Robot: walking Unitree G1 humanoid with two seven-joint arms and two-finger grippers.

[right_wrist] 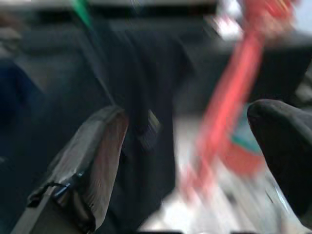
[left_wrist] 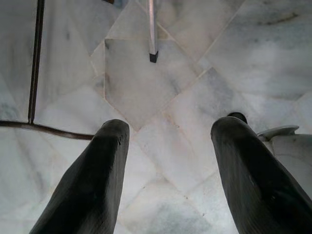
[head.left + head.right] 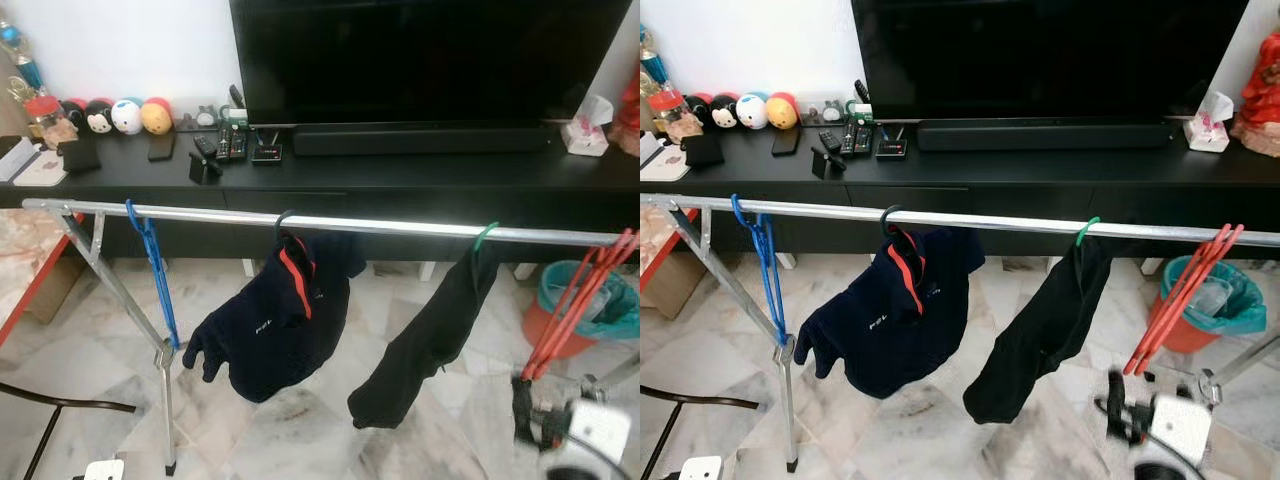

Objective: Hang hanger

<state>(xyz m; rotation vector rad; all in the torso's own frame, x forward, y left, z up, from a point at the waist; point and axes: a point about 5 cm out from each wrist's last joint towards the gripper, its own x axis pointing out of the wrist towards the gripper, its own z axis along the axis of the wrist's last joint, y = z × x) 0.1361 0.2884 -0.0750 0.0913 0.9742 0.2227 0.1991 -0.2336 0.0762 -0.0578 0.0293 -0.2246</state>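
Red hangers sit on the rail, right gripper apart from them

The red hangers lean with their hooks on the steel rail at its right end. The right gripper is spread wide and holds nothing. I judge it best to check that each hook sits fully over the rail. The left gripper, also wide, hangs above the marble floor.

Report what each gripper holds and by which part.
Nothing is held. The left gripper is open over the floor; the right gripper is open, facing the red hanger on the rail.
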